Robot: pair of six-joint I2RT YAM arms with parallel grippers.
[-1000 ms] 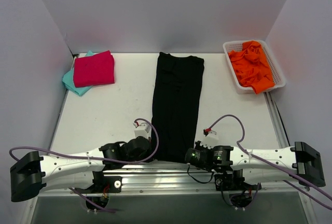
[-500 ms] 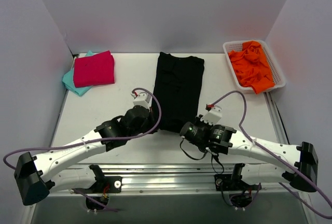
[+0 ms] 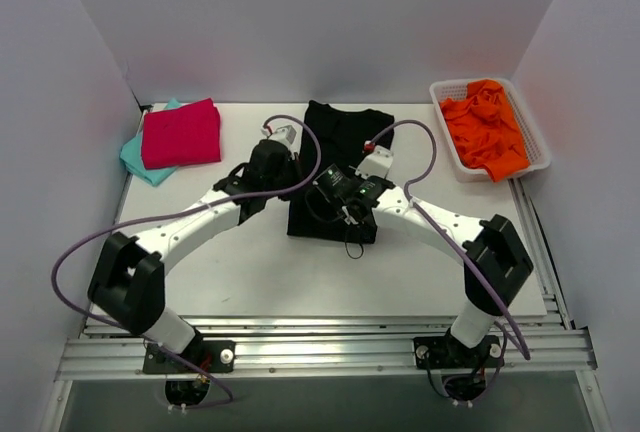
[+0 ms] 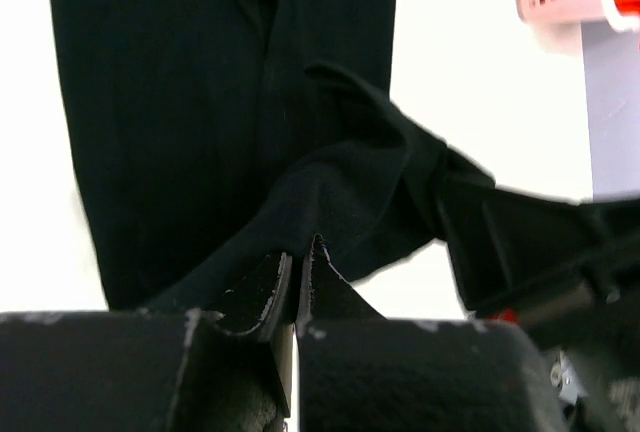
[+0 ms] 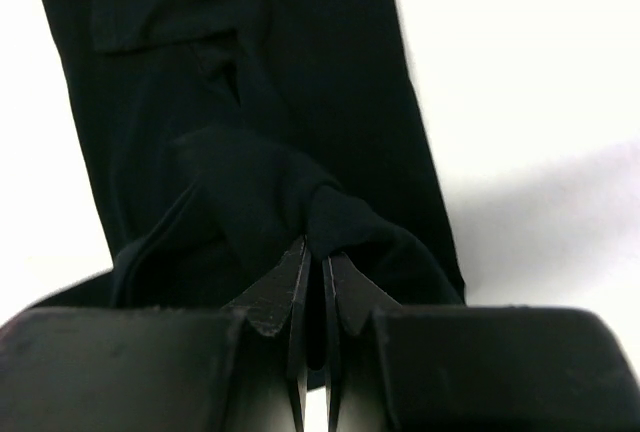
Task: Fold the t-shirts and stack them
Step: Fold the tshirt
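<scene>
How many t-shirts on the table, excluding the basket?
3: black cloth t-shirt mid-table, pinched by left hand and right hand; folded magenta-pink t-shirt far left; teal t-shirt under it. Others may hide beneath.

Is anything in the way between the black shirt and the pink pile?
Nothing visible. The left pincer and right pincer pinch the black shirt; only bare table lies between it and the pink shirt.

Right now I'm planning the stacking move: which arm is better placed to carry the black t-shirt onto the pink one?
Left. The left gripper, shut on the black t-shirt, sits on the side nearer the pink t-shirt; the right gripper would likely reach across.
</scene>
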